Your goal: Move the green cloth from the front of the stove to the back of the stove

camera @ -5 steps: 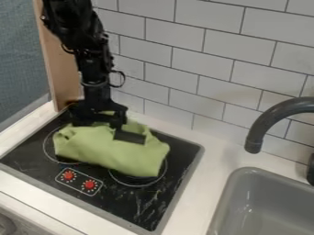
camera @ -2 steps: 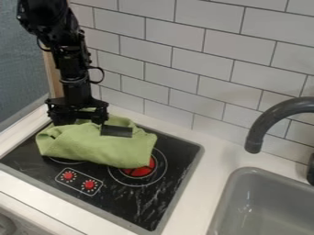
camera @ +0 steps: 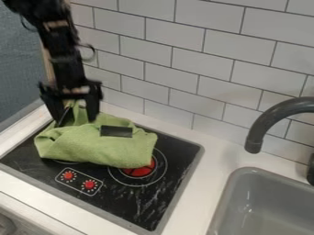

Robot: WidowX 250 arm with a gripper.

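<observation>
The black gripper is at the left rear of the stove, with its two fingers apart over the left back part of a green cloth. A narrow fold of the cloth stands up between the fingers. The cloth lies bunched across the rear half of the black stove top. A short black bar-shaped piece rests on the cloth, right of the gripper; what it belongs to cannot be told.
A red burner disc shows at the cloth's right front edge. Two red knobs are printed or set at the front left. A grey sink and dark faucet stand right; a tiled wall rises behind.
The cloth and black piece have shifted left, uncovering the red burner disc. The gripper moved left too, then rose slightly while the cloth stayed, and more of its fingers now shows.
</observation>
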